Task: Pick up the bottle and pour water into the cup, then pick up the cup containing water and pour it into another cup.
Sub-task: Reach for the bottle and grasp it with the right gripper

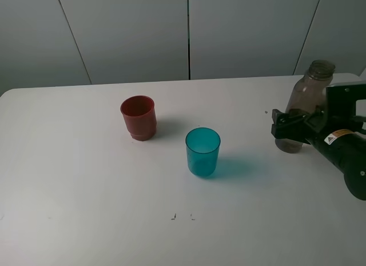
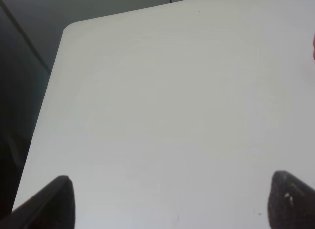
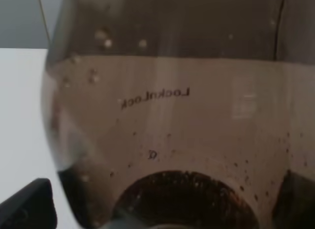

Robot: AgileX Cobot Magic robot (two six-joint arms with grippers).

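White desk is carrying every item; the black right arm is reaching in over the right edge, its right gripper flanking the lower body of the bottle, and the fingers are only bracketing it, not pressing it. The bottle, smoky grey-brown, uncapped, part-filled with liquid, is standing near the far right corner; another cup, red-brown, is sitting left of centre toward the far edge, and the cup, teal, is standing apart from it around the desk's middle. The left gripper is hovering above a rounded desk corner, fingers spread wide apart.
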